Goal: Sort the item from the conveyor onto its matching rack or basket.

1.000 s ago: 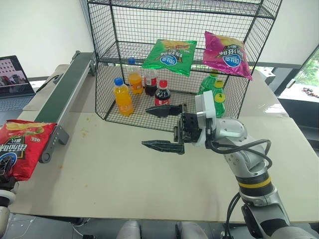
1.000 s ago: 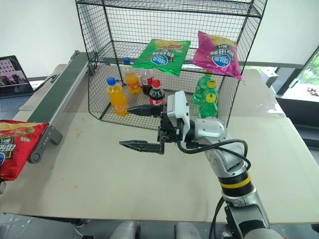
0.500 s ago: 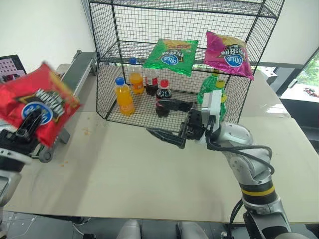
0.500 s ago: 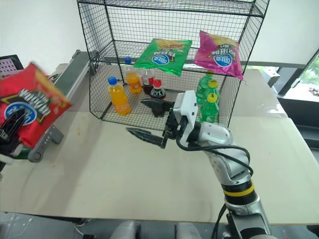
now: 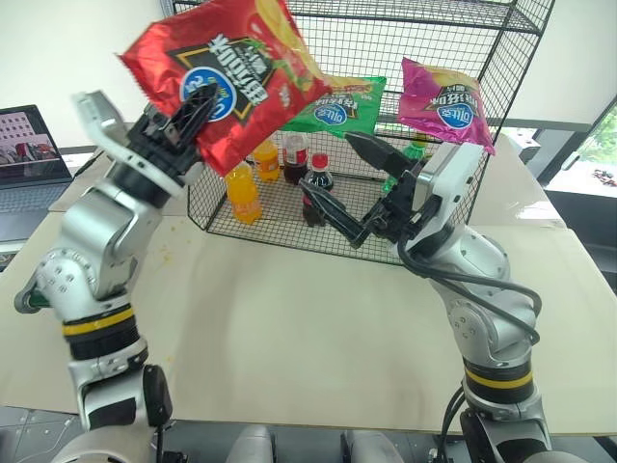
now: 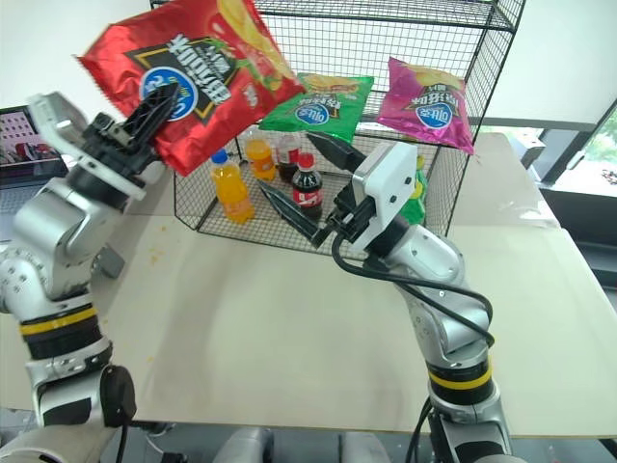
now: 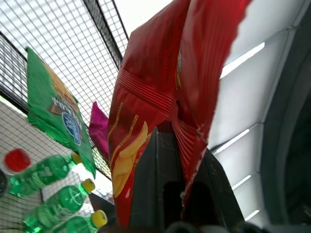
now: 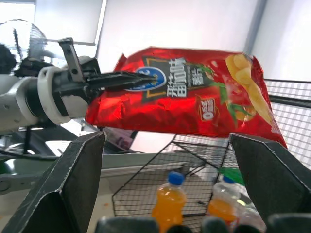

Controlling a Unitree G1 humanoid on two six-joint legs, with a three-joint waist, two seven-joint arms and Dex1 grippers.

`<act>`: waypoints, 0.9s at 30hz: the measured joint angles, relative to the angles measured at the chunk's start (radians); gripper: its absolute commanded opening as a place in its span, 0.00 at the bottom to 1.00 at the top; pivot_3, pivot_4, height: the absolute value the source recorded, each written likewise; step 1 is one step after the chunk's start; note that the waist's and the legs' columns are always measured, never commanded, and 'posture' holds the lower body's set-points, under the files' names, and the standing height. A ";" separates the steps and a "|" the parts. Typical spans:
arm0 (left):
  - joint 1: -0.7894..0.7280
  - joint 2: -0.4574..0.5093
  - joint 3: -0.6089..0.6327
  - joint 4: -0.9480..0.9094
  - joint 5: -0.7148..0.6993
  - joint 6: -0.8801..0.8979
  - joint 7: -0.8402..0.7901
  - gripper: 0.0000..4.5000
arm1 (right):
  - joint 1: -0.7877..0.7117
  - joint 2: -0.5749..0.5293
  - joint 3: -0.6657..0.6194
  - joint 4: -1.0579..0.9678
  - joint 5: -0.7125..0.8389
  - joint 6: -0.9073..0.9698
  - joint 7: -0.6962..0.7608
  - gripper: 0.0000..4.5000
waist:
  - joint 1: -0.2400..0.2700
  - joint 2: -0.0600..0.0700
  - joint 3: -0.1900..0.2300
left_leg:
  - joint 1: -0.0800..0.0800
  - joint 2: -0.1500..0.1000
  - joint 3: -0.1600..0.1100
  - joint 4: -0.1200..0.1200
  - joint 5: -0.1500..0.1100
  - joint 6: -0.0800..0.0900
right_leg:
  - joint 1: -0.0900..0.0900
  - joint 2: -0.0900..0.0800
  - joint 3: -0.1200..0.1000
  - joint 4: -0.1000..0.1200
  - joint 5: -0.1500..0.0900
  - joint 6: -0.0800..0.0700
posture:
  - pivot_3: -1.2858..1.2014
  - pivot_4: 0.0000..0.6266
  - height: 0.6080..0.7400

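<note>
- The left arm is reaching up and forward on the left side of the scene, its elbow bent and its forearm angling toward the rack.
- The left claw is pinching tight on the red chip bag, holding it high in the air in front of the rack's upper left part, clear of the table.
- The bag is tilting, with its logo side facing the robot and its yellow edge pointing right and far.
- The right arm is rising from the near right, bending at the elbow and pointing left and far.
- The right claw is standing wide with nothing between its fingers, just right of and below the bag.
</note>
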 measured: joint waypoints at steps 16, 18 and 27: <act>-0.088 -0.194 0.007 0.198 0.053 -0.083 -0.049 0.01 | 0.030 -0.057 -0.030 -0.079 -0.028 0.032 -0.082 1.00 | 0.007 0.000 0.000 | -0.001 -0.001 0.000 0.001 0.000 0.000 | 0.000 0.000 0.000 -0.001 0.000 0.000 | 0.52 0.24 1.00; -0.089 -0.217 0.023 0.220 0.078 -0.114 -0.058 0.01 | 0.026 -0.062 -0.031 -0.079 -0.028 0.033 -0.082 1.00 | 0.007 0.000 0.000 | -0.001 -0.001 0.000 0.001 0.000 0.000 | 0.000 0.000 0.000 -0.001 0.000 0.000 | 0.52 0.24 1.00; -0.140 -0.265 0.103 0.306 0.160 -0.202 -0.128 0.01 | 0.009 -0.067 -0.031 -0.078 -0.027 0.034 -0.082 1.00 | 0.008 0.000 0.000 | -0.001 -0.001 0.000 0.001 0.000 0.000 | 0.001 0.000 0.000 -0.002 0.000 0.000 | 0.52 0.24 1.00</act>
